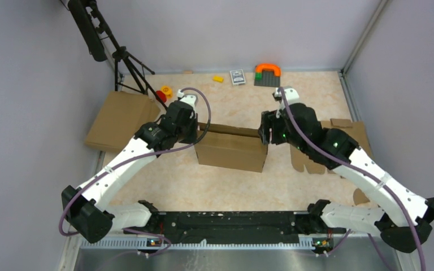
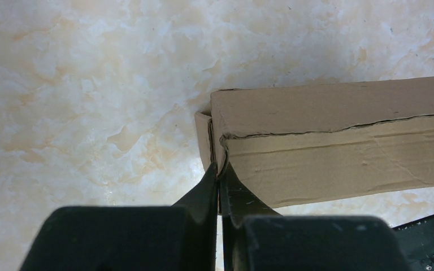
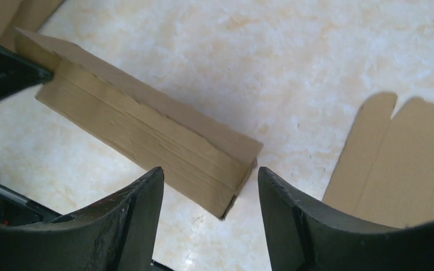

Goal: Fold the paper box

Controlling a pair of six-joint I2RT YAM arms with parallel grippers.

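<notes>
The paper box point(image 1: 231, 148) is a shallow brown cardboard box lying across the middle of the table. My left gripper point(image 1: 195, 131) is at its left end. In the left wrist view that gripper point(image 2: 220, 169) is shut, pinching the thin end wall at the corner of the paper box point(image 2: 339, 135). My right gripper point(image 1: 264, 132) is at the right end. In the right wrist view its fingers point(image 3: 209, 172) stand open, with the near corner of the paper box point(image 3: 147, 135) between and beyond them, touching neither.
A flat cardboard sheet point(image 1: 118, 118) lies at the left. A notched cardboard blank point(image 1: 344, 141) lies at the right, under the right arm. A black tripod point(image 1: 124, 62) stands at the back left. Small toys point(image 1: 267, 73) and a card point(image 1: 237, 76) sit along the back wall.
</notes>
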